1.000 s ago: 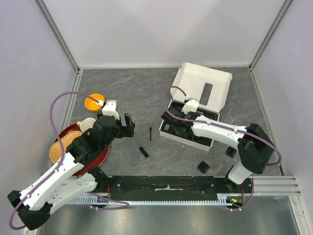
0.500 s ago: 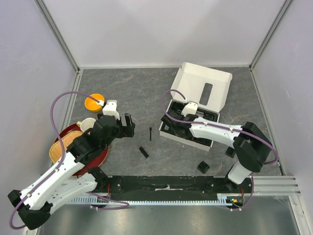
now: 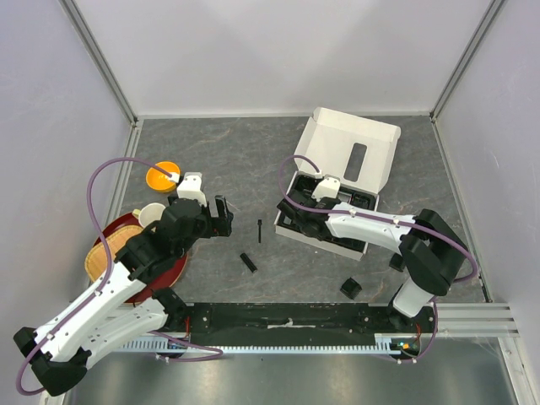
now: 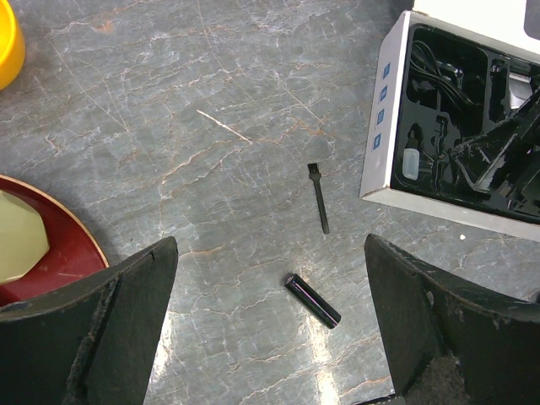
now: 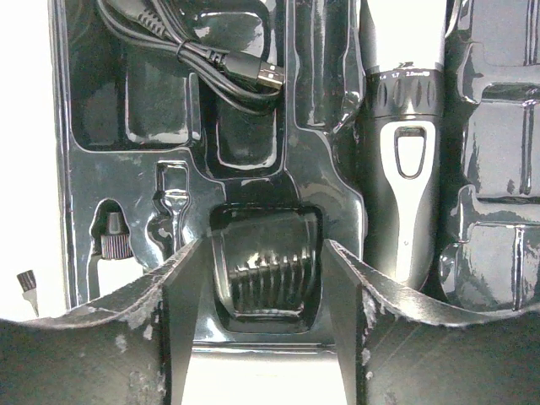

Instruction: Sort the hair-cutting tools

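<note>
Status: sort partly done, by my estimate about half.

White box [image 3: 333, 139] stands toward the far right corner of the desk [image 3: 211, 152], lid up, with the black tray [image 5: 498, 169] inside.

Already in the tray:
- hair clipper [image 5: 403, 169], in its long slot
- cable [image 5: 202, 51], coiled in the compartment beside it
- tiny clear bottle [image 4: 410, 160], in a slot by the tray's left wall
- seated guard comb [image 5: 266, 274], down in its recess

Right claw [image 5: 263, 249]: over that recess, one finger on each side of the seated guard comb. The wrist view shows a thin dark gap on both sides, so it is open and grips nothing. I count this comb as placed.

Left claw [image 4: 270, 245]: spread wide with nothing in it, hovering over bare desk left of centre.

Not yet in the tray:
- brush [image 3: 260, 229], near the desk's centre, between the left claw and the box
- black oblong piece [image 3: 247, 261], just nearer the near edge than the brush; I cannot tell what kind of part it is
- loose guard comb [image 3: 351, 288], close to the near edge, right of centre
- dark block [image 3: 394, 263], just beside the right arm and partly hidden; probably another guard comb

Several tray recesses beside the clipper look unfilled.

Orange bowl [image 3: 162, 175] and red plate [image 4: 67, 245] sit by the left edge and are not part of the set.
</note>
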